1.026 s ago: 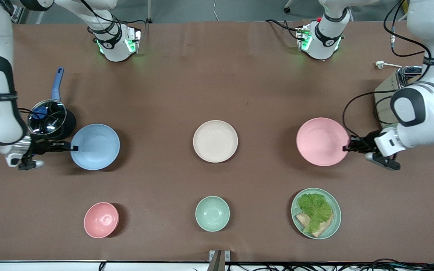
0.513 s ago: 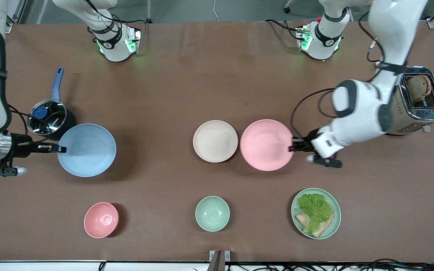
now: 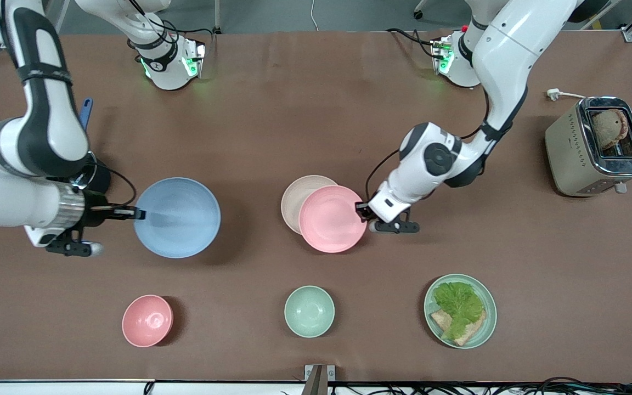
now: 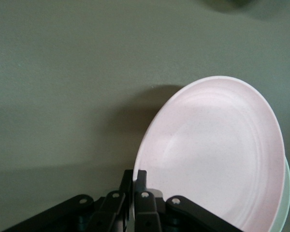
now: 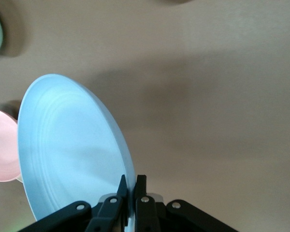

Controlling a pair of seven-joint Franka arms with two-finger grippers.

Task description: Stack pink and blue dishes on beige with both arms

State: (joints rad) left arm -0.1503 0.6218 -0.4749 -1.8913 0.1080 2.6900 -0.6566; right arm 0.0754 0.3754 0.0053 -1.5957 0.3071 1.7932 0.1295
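Observation:
The pale pink plate (image 3: 331,218) hangs over the cream-beige plate (image 3: 297,193) and covers the part of it toward the left arm's end. My left gripper (image 3: 361,210) is shut on the pink plate's rim. In the left wrist view its fingers (image 4: 141,178) pinch the rim of the pink plate (image 4: 217,154). The light blue plate (image 3: 178,216) is held above the table toward the right arm's end, with my right gripper (image 3: 137,213) shut on its rim. The right wrist view shows that gripper (image 5: 134,181) clamping the tilted blue plate (image 5: 72,150).
Nearer the front camera stand a small pink bowl (image 3: 147,320), a mint-green bowl (image 3: 309,311) and a mint-green plate with lettuce and bread (image 3: 460,311). A toaster (image 3: 596,145) sits at the left arm's end. A pot's blue handle (image 3: 86,109) shows past the right arm.
The left arm has carried the pink plate across until it overlaps the beige plate. The right arm has lifted the blue plate and moved it toward the table's middle.

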